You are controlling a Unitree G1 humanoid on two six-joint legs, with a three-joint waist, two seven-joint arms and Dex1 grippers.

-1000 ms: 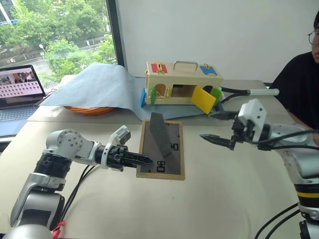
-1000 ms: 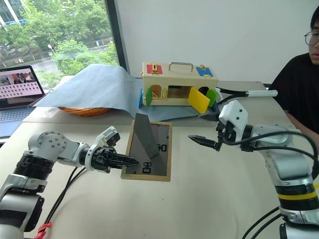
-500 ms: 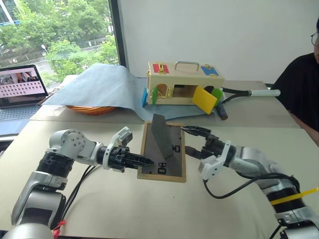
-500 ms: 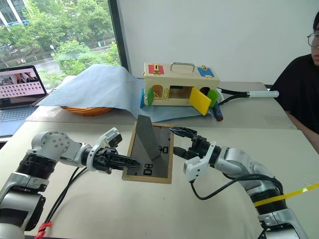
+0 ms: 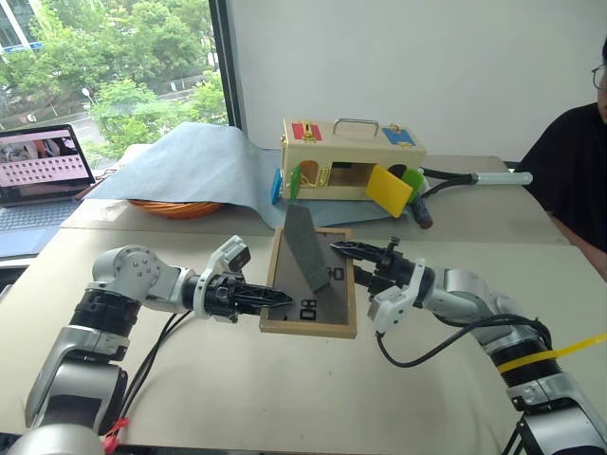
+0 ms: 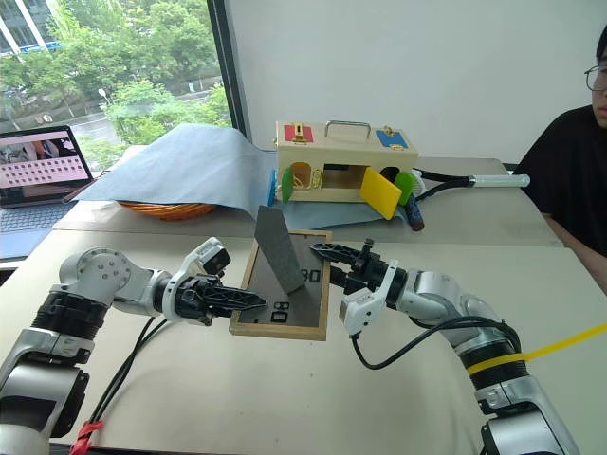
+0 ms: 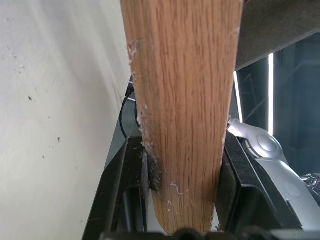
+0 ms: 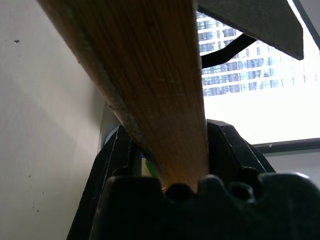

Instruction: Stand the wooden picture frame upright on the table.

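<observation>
Pinching the wooden picture frame (image 5: pixel 310 284) from both sides, the left gripper (image 5: pixel 275 300) clamps its left rail and the right gripper (image 5: pixel 343 262) its right rail. It is held back-up, stand raised, above mid-table (image 5: pixel 285 398), near the latch box (image 5: pixel 347 158).

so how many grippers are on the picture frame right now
2. The left gripper is clamped on the wooden picture frame's left rail, the right gripper on its right rail; both wrist views show wood between the fingers.
</observation>
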